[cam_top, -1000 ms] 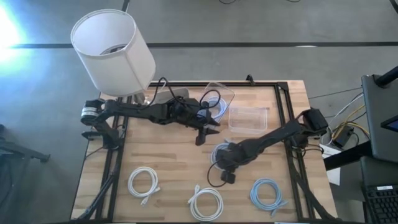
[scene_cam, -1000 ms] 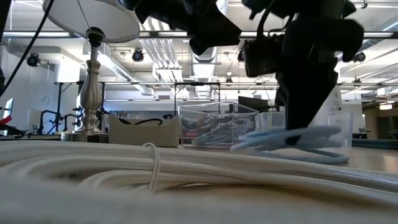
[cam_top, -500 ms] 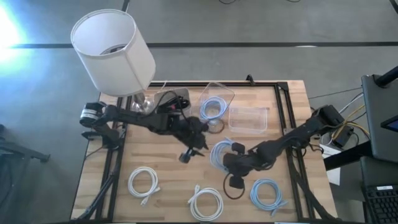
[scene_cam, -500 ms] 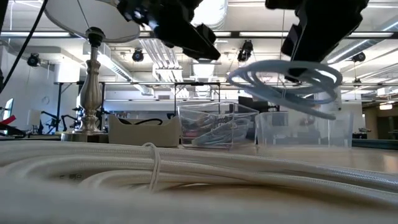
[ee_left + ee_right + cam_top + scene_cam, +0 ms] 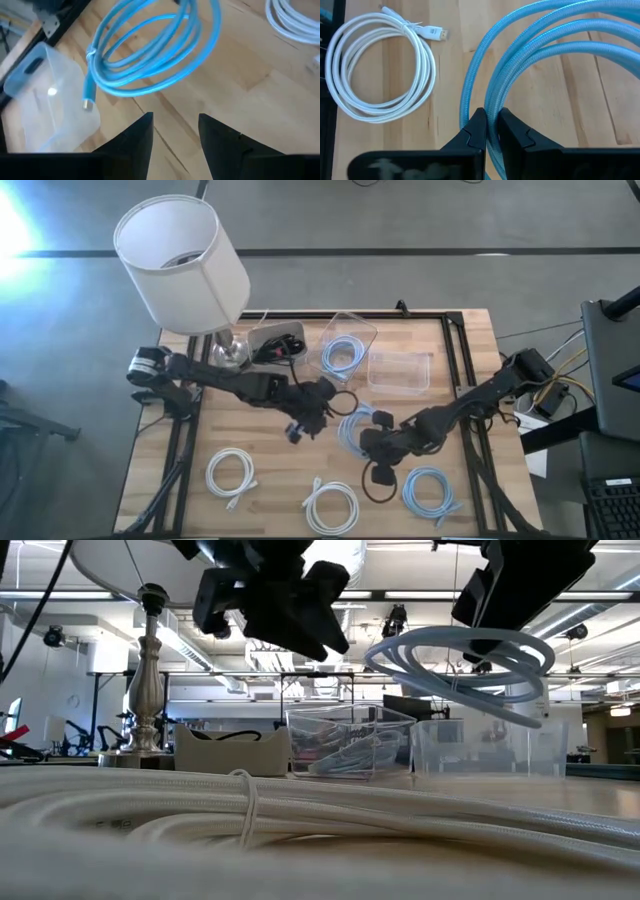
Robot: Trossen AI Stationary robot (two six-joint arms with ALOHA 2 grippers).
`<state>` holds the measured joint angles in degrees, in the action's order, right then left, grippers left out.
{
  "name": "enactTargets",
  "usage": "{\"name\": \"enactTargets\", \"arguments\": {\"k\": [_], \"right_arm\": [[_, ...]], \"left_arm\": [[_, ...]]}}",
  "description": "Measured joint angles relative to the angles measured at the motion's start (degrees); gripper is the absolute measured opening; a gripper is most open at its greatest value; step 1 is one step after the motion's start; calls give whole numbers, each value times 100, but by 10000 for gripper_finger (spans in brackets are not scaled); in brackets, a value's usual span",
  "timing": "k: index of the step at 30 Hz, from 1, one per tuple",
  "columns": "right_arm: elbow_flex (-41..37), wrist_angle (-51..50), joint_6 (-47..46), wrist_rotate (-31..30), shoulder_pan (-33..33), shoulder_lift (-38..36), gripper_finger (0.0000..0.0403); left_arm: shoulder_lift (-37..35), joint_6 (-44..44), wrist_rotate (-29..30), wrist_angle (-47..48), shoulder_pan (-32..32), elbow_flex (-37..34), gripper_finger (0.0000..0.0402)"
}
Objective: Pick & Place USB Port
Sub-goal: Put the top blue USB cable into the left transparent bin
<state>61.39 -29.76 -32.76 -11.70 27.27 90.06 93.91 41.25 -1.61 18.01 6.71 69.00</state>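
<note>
A coiled blue USB cable point(image 5: 352, 423) hangs in the air over the table's middle; it also shows as the blue cable point(image 5: 462, 660) and the blue cable point(image 5: 150, 50). My right gripper point(image 5: 491, 125) is shut on it, seen from above as the right gripper point(image 5: 376, 442). My left gripper point(image 5: 175, 132) is open and empty. It hovers just left of the coil as the left gripper point(image 5: 300, 425). A second blue coil point(image 5: 343, 352) lies inside a clear tilted container point(image 5: 352, 330) at the far edge. My right gripper pinches several strands of the blue coil's rim point(image 5: 492, 102) between its two fingers, coming from above and lying across the strands. The coil is lifted clear of the table. It hangs tilted below the fingers point(image 5: 500, 635).
An empty clear tray point(image 5: 400, 370) sits at the far right. Two white coils point(image 5: 232, 475) point(image 5: 332, 505) and a blue coil point(image 5: 430, 490) lie along the near edge. A lamp point(image 5: 182, 260) stands at the far left corner.
My right gripper has risen, and the blue coil has gone from lying on the table to hanging clear of it. My left gripper has moved from the clear container toward the table's near edge and now hovers beside the coil.
</note>
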Motion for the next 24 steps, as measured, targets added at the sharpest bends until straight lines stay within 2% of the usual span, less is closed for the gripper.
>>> {"name": "enactTargets", "arguments": {"k": [4,6,10,13,19,24], "right_arm": [[0,4,1,15,0,0,24],[3,12,1,17,0,0,24],[7,22,103,17,0,0,24],[9,94,267,19,0,0,24],[9,304,514,37,0,-2,24],[11,315,538,66,0,-11,24]], "left_arm": [[20,714,20,-287,93,-189,161],[24,1018,89,-767,128,-414,161],[28,1318,626,-1984,203,-798,161],[28,1552,683,-2545,211,-959,161],[35,1790,733,-2520,216,-1124,161],[38,1839,1339,-2418,231,-1136,161]]}}
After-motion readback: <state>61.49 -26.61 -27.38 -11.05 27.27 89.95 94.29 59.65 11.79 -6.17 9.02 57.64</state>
